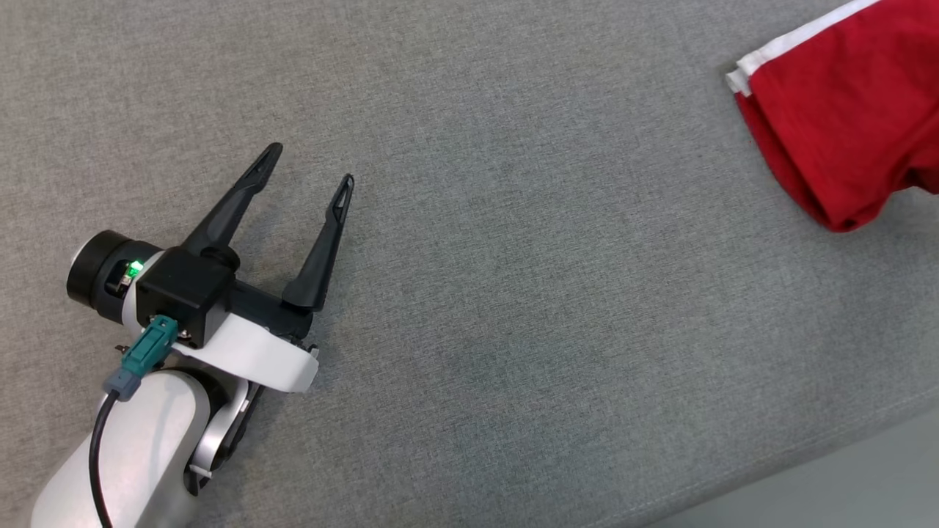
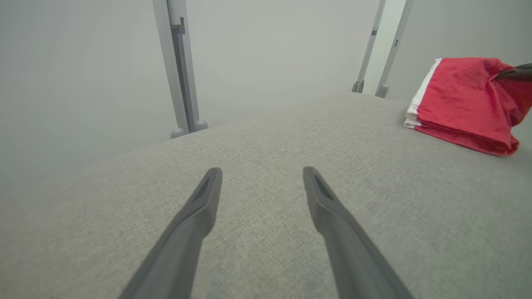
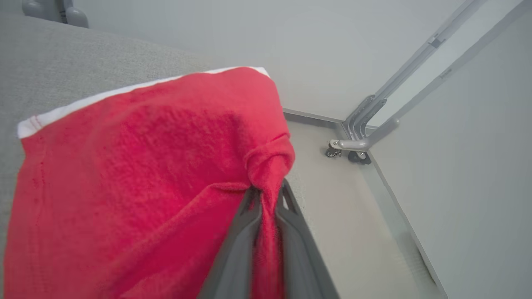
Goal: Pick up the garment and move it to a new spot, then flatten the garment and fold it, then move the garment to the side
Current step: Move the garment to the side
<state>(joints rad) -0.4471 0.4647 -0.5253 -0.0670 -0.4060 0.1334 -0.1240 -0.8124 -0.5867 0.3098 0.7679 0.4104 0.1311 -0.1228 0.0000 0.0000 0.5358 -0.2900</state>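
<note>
1. Nearest, on the left, the left fingers (image 1: 323, 242) are spread wide and hold nothing. They hover well above the grey cloth-covered counter (image 1: 513, 293).
2. Far to the right lies the red garment (image 1: 843, 110) with its white trim, folded into a thick stack close to the counter's right edge.
3. At the garment's far right side, the right fingers (image 3: 237, 249) are almost closed, pinching a bunched ridge of red cloth between them.
4. Risk: the pinch takes only a small gather of cloth, probably not every layer. A pull from here could drag the top layers and leave the bottom ones behind, spoiling the fold.
5. Risk: the floor (image 3: 353, 232) lies just beyond that edge. If the garment is let go too far over, or the cloth slips from the pinch, it could slide off the counter.
6. Count: one garment, one counter, two pairs of fingers, one pair free and one gripping.
</note>
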